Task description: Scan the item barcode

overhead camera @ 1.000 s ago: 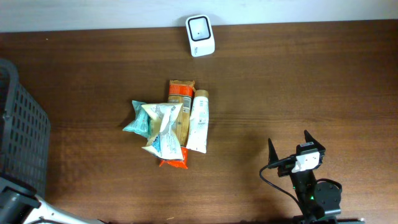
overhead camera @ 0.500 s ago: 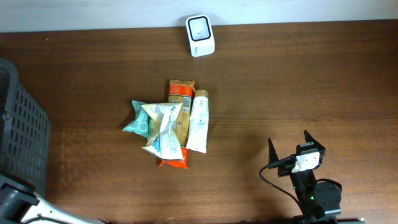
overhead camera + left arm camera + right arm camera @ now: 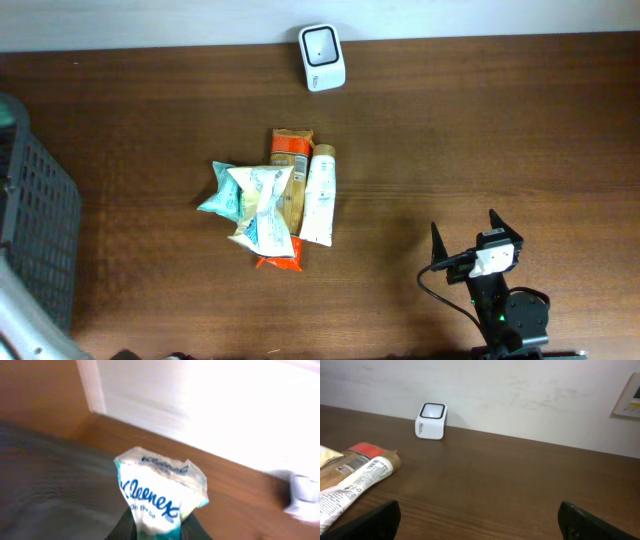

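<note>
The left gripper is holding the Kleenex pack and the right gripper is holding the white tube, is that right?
Not quite. The right gripper holds nothing: it is open, and the white tube lies on the table among the other packets, as the overhead view shows. The left gripper does hold the Kleenex pack.

Overhead looks straight down on my table (image 3: 500,120). My right wrist looks low across it to the scanner (image 3: 431,420), shared with overhead; my left wrist crowds a pack (image 3: 160,492).
</note>
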`<act>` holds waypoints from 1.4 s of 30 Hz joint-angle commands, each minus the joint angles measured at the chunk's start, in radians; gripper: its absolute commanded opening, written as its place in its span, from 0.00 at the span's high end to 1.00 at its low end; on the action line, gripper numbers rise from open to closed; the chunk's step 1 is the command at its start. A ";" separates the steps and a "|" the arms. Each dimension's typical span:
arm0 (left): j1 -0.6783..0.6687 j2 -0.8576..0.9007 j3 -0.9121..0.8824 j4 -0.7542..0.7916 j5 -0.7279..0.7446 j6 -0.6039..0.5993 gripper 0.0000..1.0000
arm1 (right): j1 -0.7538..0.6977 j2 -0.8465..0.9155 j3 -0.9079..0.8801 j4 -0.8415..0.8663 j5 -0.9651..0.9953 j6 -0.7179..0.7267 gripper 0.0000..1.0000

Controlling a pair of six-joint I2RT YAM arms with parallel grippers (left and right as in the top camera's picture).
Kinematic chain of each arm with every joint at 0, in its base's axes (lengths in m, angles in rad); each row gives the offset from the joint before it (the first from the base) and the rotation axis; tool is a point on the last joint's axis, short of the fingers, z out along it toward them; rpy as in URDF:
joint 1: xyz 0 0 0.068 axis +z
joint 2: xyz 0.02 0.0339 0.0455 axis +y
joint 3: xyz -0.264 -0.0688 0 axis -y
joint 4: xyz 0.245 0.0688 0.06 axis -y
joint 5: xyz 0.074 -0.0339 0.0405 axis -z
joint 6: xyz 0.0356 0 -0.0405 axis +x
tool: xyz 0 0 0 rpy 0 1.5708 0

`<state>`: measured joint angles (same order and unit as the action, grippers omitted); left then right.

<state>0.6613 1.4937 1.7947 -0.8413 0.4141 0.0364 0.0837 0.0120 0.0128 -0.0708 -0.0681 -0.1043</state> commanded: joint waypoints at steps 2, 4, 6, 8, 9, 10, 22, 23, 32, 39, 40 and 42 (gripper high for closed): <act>-0.311 0.045 -0.043 -0.180 0.143 -0.021 0.93 | -0.006 -0.006 -0.007 -0.001 0.009 0.008 0.01; -0.425 0.066 -0.067 -0.222 0.139 -0.021 0.93 | -0.006 -0.006 -0.007 -0.001 0.009 0.008 0.01; -0.619 0.112 -0.122 -0.238 0.139 -0.021 0.93 | -0.006 -0.006 -0.007 -0.001 0.009 0.008 0.01; -0.753 0.160 -0.157 -0.233 0.106 -0.021 0.94 | -0.006 -0.006 -0.007 -0.001 0.009 0.008 0.01; -0.806 0.185 -0.166 -0.233 0.084 -0.021 0.94 | -0.006 -0.006 -0.007 -0.001 0.009 0.008 0.01; -0.864 0.217 -0.173 -0.230 0.058 -0.021 0.94 | -0.006 -0.006 -0.007 -0.001 0.009 0.008 0.01; -1.207 0.527 -0.173 -0.075 0.048 -0.021 0.76 | -0.006 -0.006 -0.007 -0.001 0.009 0.008 0.01; -1.216 0.546 -0.173 -0.061 0.048 -0.021 0.69 | -0.006 -0.006 -0.007 -0.001 0.009 0.008 0.01; -1.179 0.546 -0.103 -0.066 0.025 -0.021 0.18 | -0.006 -0.006 -0.007 -0.001 0.009 0.008 0.01; -0.851 0.352 0.198 -0.361 -0.256 -0.021 0.01 | -0.006 -0.006 -0.007 -0.001 0.009 0.008 0.01; -0.791 0.319 0.203 -0.372 -0.302 -0.021 0.01 | -0.006 -0.006 -0.007 -0.001 0.009 0.008 0.02; -0.686 0.273 0.203 -0.383 -0.356 -0.021 0.00 | -0.006 -0.006 -0.007 -0.001 0.009 0.008 0.01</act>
<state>-0.1280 1.8366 1.9827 -1.2083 0.1787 0.0067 0.0837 0.0120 0.0128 -0.0708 -0.0681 -0.1047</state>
